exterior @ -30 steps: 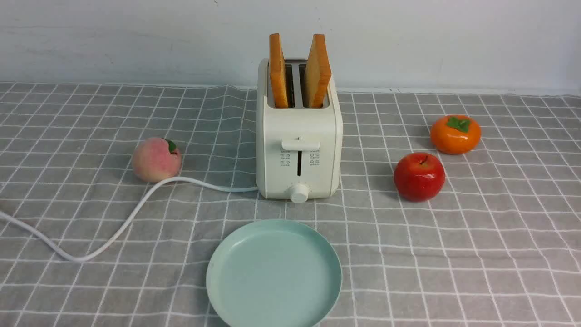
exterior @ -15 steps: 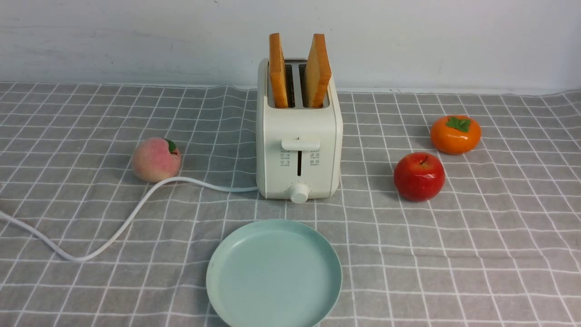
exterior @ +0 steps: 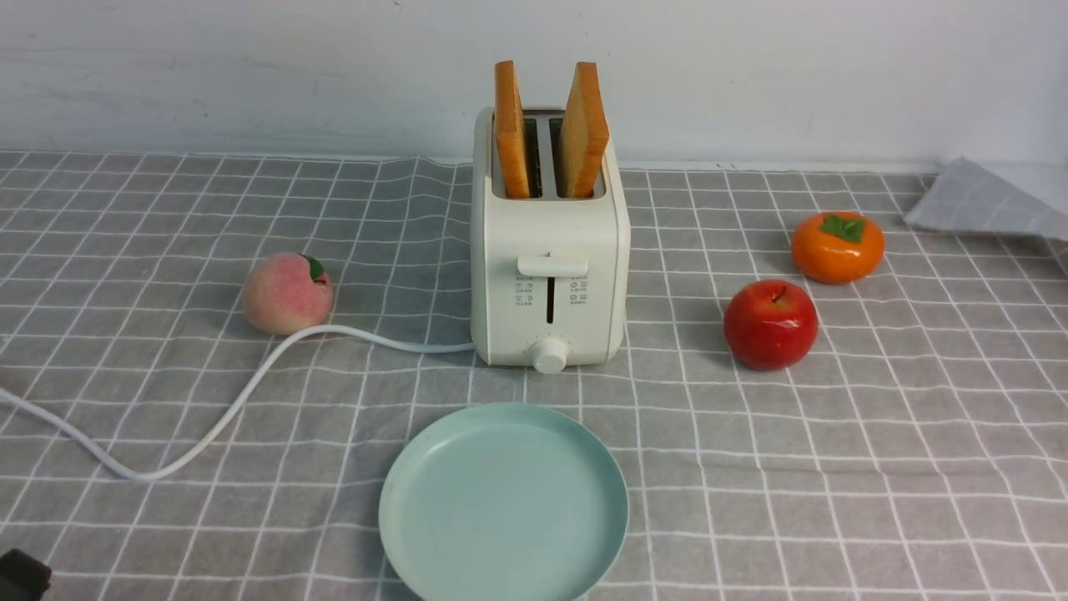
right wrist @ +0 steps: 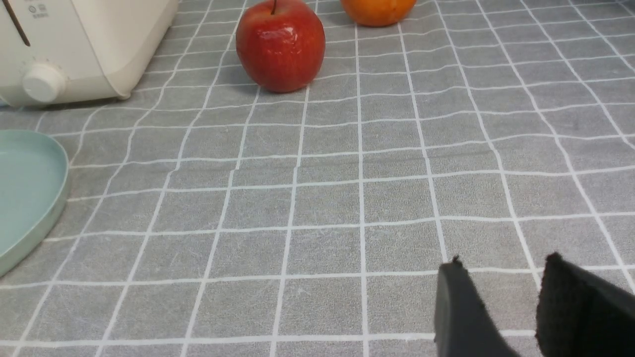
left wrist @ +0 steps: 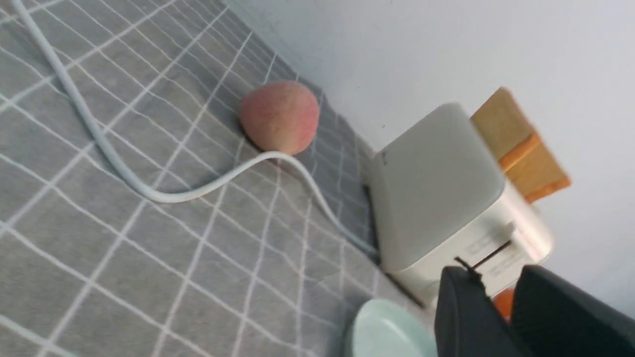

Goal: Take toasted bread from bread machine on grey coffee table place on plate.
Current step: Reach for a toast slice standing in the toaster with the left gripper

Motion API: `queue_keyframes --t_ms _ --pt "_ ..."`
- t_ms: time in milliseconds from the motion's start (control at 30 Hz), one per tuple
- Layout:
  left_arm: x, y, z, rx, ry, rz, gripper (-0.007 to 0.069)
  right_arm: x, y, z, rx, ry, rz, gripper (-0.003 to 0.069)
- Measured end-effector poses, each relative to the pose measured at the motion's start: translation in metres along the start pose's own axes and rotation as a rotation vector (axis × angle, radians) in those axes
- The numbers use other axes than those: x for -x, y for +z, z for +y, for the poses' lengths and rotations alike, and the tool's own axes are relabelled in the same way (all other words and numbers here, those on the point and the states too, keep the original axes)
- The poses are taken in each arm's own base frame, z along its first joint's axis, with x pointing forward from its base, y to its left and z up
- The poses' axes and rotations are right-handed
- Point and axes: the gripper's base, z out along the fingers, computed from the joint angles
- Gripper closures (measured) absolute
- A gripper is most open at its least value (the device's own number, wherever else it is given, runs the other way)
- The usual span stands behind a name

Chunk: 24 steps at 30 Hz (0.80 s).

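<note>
Two slices of toasted bread (exterior: 511,125) (exterior: 584,125) stand upright in the slots of the cream-white bread machine (exterior: 548,284) on the grey coffee table (exterior: 834,467). The mint-green plate (exterior: 503,501) lies empty in front of it. My left gripper (left wrist: 493,272) is open and empty, well above the table to the left of the bread machine (left wrist: 436,183) and away from it; a dark part of it shows at the front view's bottom-left corner (exterior: 21,576). My right gripper (right wrist: 503,263) is open and empty over bare cloth, right of the plate (right wrist: 25,193).
A peach (exterior: 287,292) sits left of the bread machine beside its white cord (exterior: 209,434), which runs off to the left. A red apple (exterior: 769,324) and an orange persimmon (exterior: 837,246) sit to the right. A cloth corner (exterior: 984,200) is folded over at the far right.
The cloth corner at the far right has folded over. A dark part of my left gripper has come into the front view's bottom-left corner. The toast and plate have not moved.
</note>
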Motion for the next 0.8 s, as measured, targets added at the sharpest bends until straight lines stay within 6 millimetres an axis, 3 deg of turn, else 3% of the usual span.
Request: queue_keyframes --t_ms 167,233,400,533,700,800 --pt "0.004 0.0 -0.002 -0.029 -0.173 -0.038 0.047 0.006 0.001 0.004 0.051 0.182 -0.086 0.0419" --pt "0.006 0.0 -0.003 -0.038 -0.234 -0.059 0.048 0.017 -0.001 0.004 0.088 0.399 -0.193 0.0419" --pt "0.007 0.0 -0.003 -0.044 -0.278 -0.069 0.0623 0.029 -0.005 -0.001 0.129 0.756 -0.336 0.0419" --pt "0.01 -0.001 -0.004 -0.051 -0.285 -0.1 0.0638 0.033 -0.006 -0.005 0.117 0.827 -0.396 0.0419" --pt "0.035 -0.01 -0.037 -0.154 -0.202 -0.183 0.0638 0.037 -0.008 -0.009 0.098 0.882 -0.455 0.0419" --pt "0.055 -0.02 -0.072 -0.214 0.029 -0.198 0.0638 0.068 -0.025 0.001 0.205 0.893 -0.481 0.0451"
